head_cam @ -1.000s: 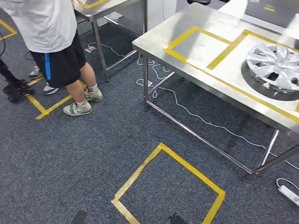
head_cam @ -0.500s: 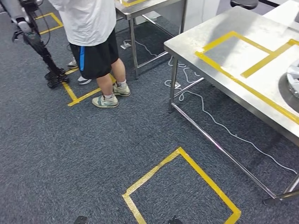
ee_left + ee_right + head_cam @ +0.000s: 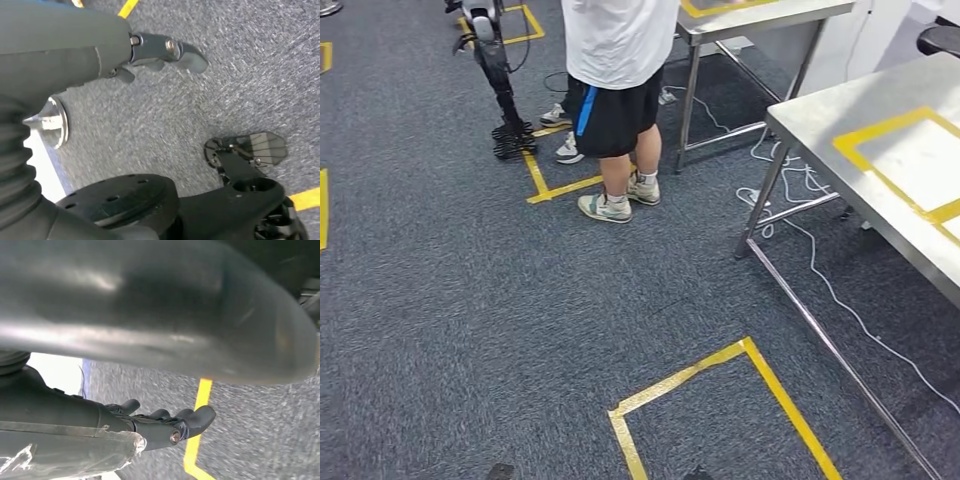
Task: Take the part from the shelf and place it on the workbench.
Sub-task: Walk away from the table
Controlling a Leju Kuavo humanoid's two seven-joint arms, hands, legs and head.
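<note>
Overall, stage: early, by my judgement; the robot looks to be mid-walk across the room with nothing carried, so fetching the part and setting it down both remain
Floor: grey carpet [image 3: 456, 330] across most of the head view, marked with a yellow tape square [image 3: 727, 410] at 6 o'clock and another tape outline [image 3: 546, 185] near 12 o'clock
Worktop: a steel worktop [image 3: 818, 115] at 3 o'clock, with yellow tape rectangles on its top and white cables [image 3: 841, 300] trailing on the carpet beneath it
Second table: a smaller steel table [image 3: 750, 15] at 1 o'clock, just behind the person
Person: a person [image 3: 618, 90] in a white shirt and dark shorts stands at 12 o'clock, feet on the carpet near the far tape outline
Other machine: the dark leg of another robot [image 3: 497, 85] at 11 o'clock, beside the person
Left robot hand [image 3: 162, 52]: hangs over the carpet, fingers stretched out and apart, released and holding nothing
Right robot hand [image 3: 170, 422]: also hangs low over the carpet near a yellow tape line [image 3: 198, 425], fingers loosely extended, nothing in it
Part: neither it nor the shelf can be made out here, so its place cannot be told; it is in neither hand
Left to do: reach the shelf, grasp the part, carry it to the worktop, release it
</note>
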